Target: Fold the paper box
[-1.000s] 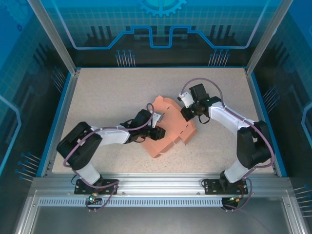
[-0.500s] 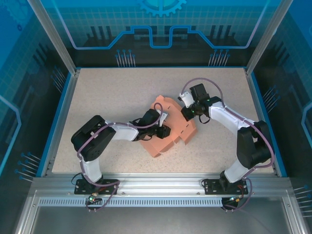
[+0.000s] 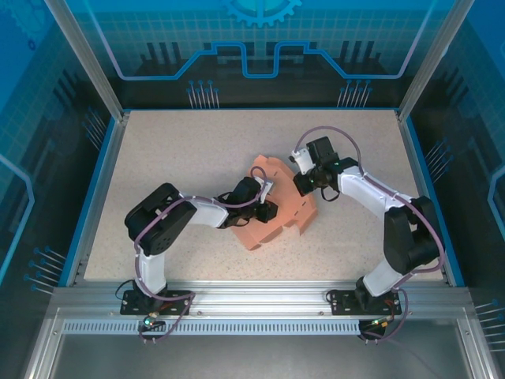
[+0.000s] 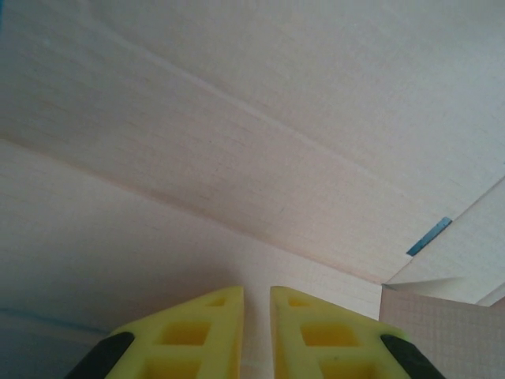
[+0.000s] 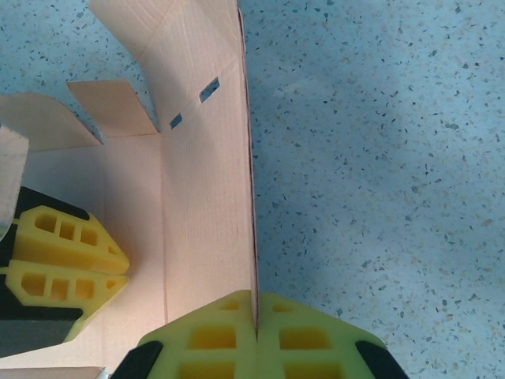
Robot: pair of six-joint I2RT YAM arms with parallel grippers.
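Jaws of the right gripper are pressed together on the edge of a side panel of the paper box, so the thin card is pinched between them. Those of the left gripper stand almost together with only a narrow slit left, and it cannot be told whether any card is caught there. Under the right jaws one speckled table is seen. On it, between the two pairs of jaws, lies one paper box of salmon-orange card, and no second cut-out is found. Two grippers are counted. The left one is laid on the inner face of the card, to the left of the right jaws in the right wrist view. The folding is judged to be begun but far from finished. The pinched panel seems to be lifted along its crease, and creases are marked in the card just ahead of the left jaws, yet no closed box shape is formed. Beyond the right jaws at least two loose flaps are seen hanging free, not tucked in. Two small slots are counted in the panel beyond the right jaws, both empty, and one more slot is seen to the right of the left jaws. It is judged that the other walls must yet be raised, the tabs pushed into the slots, and the lid closed.
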